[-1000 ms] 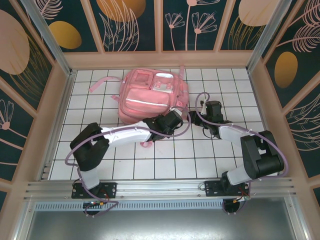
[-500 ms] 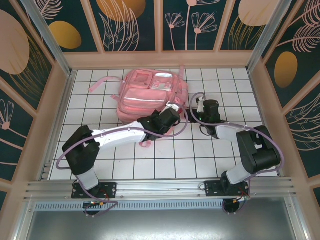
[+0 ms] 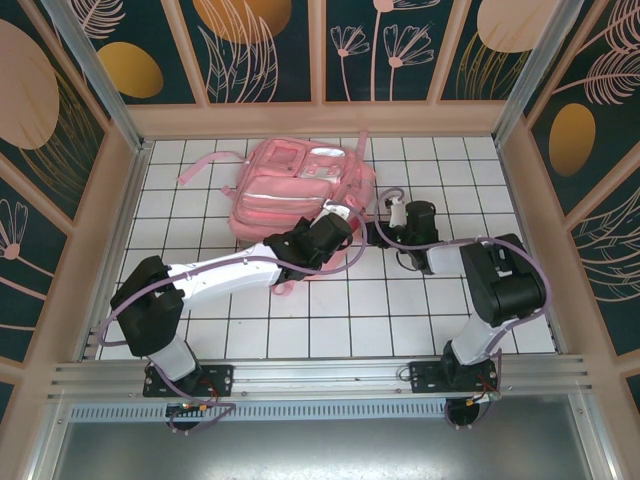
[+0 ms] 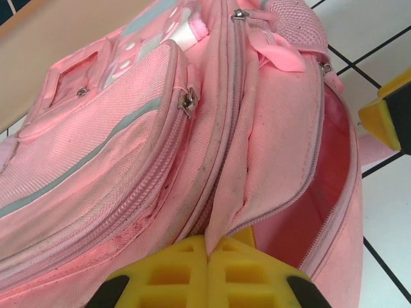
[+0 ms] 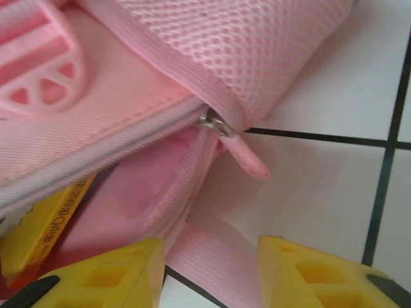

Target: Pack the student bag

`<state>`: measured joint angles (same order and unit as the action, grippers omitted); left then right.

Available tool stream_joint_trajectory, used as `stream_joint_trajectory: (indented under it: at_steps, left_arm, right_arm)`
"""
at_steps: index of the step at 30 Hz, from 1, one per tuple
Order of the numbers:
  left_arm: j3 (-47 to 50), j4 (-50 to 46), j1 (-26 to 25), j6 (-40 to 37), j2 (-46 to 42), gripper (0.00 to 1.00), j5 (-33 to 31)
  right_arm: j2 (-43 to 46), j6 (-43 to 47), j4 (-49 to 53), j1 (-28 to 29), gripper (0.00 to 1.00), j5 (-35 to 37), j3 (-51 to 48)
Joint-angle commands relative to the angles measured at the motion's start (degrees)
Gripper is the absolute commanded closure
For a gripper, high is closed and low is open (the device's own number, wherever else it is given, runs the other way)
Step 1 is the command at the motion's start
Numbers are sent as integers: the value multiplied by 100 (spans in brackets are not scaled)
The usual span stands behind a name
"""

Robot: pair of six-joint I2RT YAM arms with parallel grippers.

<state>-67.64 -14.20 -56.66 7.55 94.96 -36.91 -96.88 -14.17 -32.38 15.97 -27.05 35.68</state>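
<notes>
Pink strap (image 5: 221, 260) (flat) at right gripper (image 5: 210, 251)

I see pink backpack (image 3: 290, 190) lying flat on tiled table (image 3: 330, 320), far half, left of centre, front face up. Front pockets look zipped, pale strip (image 4: 77, 160) running across lower one. Thin strap (image 3: 205, 165) trails off left side. Main compartment (image 4: 302, 212) gapes along right side, pink lining showing. Pink zip pull (image 5: 247, 160) hangs over tile at opening's end.
</notes>
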Motion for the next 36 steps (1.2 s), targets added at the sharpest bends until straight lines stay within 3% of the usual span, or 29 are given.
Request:
stream_joint_trajectory:
  at_steps: [1,21,36]
  left_arm:
    - [48,-48,88,72,-258,100,-312]
    - [22,-57,86,115,-241,100,-131]
    - [9,-66,93,118,-210,100,-63]
  right_arm:
    - [-193,-160,-409,-159,60,-453,176]
    - [-1074,-110,-225,-163,67,-385,938]
    - [-1248,-24,-507,-161,64,-773,1138]
